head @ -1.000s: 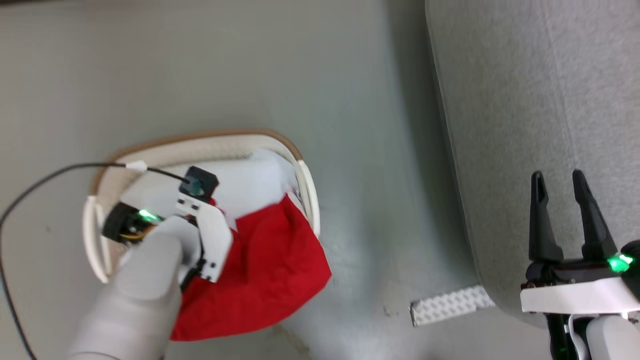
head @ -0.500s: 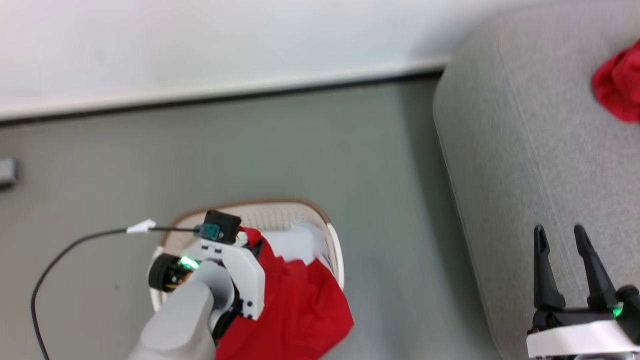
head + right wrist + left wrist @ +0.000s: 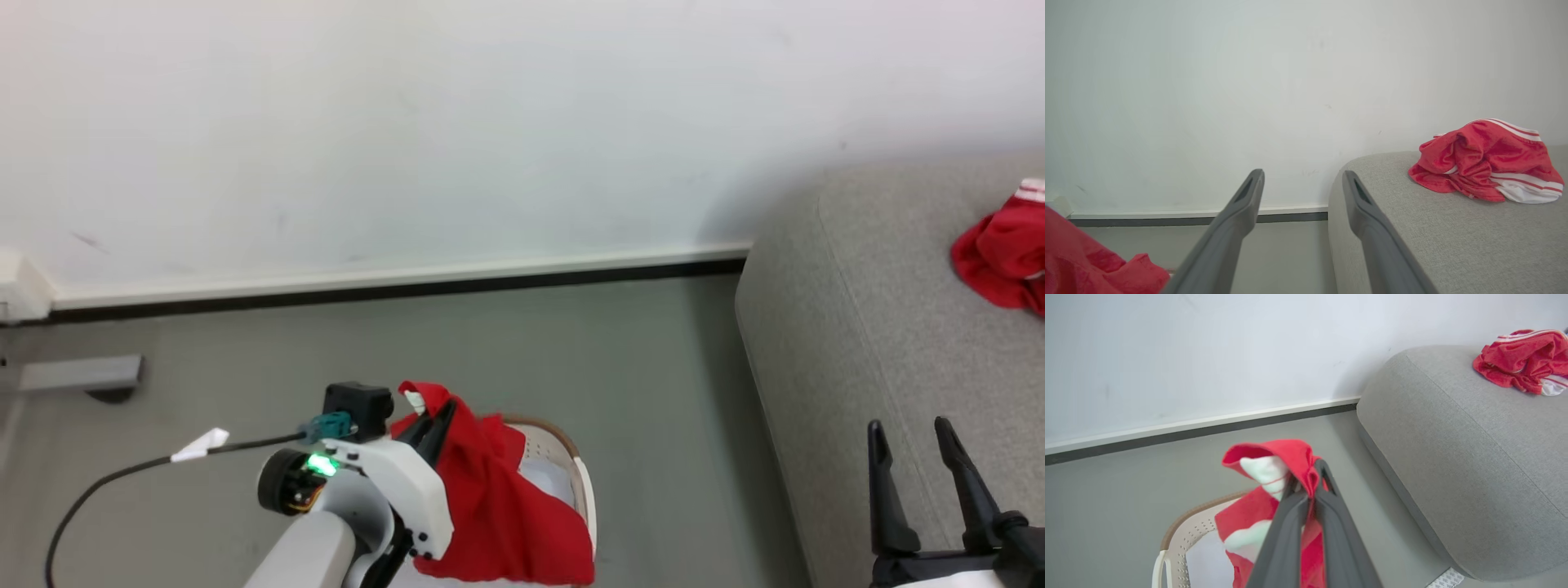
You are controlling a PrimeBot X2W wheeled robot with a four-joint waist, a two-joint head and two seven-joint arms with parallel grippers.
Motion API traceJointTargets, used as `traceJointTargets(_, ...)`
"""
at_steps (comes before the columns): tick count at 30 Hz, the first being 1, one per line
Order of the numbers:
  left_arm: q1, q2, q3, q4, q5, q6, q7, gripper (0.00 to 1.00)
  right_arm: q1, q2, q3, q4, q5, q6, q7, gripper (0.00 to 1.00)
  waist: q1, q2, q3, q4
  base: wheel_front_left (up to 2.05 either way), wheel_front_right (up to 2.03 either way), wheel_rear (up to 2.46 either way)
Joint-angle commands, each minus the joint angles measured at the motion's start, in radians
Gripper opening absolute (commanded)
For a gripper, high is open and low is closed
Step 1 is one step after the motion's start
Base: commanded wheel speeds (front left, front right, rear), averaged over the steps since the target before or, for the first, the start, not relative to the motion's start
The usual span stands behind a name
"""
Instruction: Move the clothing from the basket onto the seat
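**Desk:** What's nearest, at the bottom edge of the head view?

**Photographer:** Lower left, the left pincer (image 3: 439, 415) is clamped on a fold of the red garment (image 3: 498, 506), which hangs over the basket (image 3: 578, 469). A second ago that cloth lay slumped across the basket's rim, with the arm bent down into it. Whether its tail has cleared the rim, I cannot tell.

**Desk:** And the pose?

**Photographer:** The left forearm (image 3: 310, 555) rises from the bottom edge, fingers pointing up and slightly right. Lower right, the right pincer (image 3: 909, 426) stands wide and empty, fingers up, over the edge of the seat (image 3: 857, 343).

**Desk:** The framing looks different.

**Photographer:** The camera has tilted up, so the wall (image 3: 490, 122) and skirting (image 3: 408, 282) now fill the upper half. The basket itself hasn't moved.

**Desk:** Farther back?

**Photographer:** Grey floor (image 3: 490, 343) keeps basket and seat well apart. At the right edge, a striped garment (image 3: 1000, 249) already lies on the seat.

**Desk:** Meaning?

**Photographer:** One piece is delivered and one is lifted. The carry across looks to be next.
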Motion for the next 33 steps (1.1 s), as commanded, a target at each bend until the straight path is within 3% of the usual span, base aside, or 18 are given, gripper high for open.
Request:
traceJointTargets(1,0.017,0.011,0.004,-0.02,0.0,0.004,-0.002,0.0,0.014,0.0,0.001,-0.003,-0.016,-0.003,0.001,1.0,0.0003,-0.0001,-0.033,0.009,0.0,0.0,0.0)
traceJointTargets(7,0.08,0.035,0.008,-0.234,-0.002,0.042,0.028,0.0,0.017,0.0,0.062,-0.032,-0.061,-0.003,0.001,1.0,0.0003,-0.0001,-0.087,0.003,0.0,0.0,0.0)
traceJointTargets(16,0.093,0.063,-0.012,-0.465,0.008,0.067,0.12,0.0,-0.086,-0.037,0.318,-0.014,-0.077,-0.003,0.001,1.0,0.0003,-0.0001,-0.112,-0.006,0.0,0.0,0.0)
traceJointTargets(24,0.069,0.043,-0.065,-0.566,0.005,0.049,0.173,0.0,-0.206,-0.089,0.562,0.059,0.006,-0.003,0.004,1.0,0.0003,-0.0001,-0.126,0.012,0.0,0.0,0.0)
traceJointTargets(33,0.056,0.013,-0.155,-0.619,-0.021,0.0,0.216,0.0,-0.298,-0.116,0.691,0.133,0.098,-0.003,0.012,1.0,0.0003,-0.0001,-0.137,0.031,0.0,0.0,0.0)
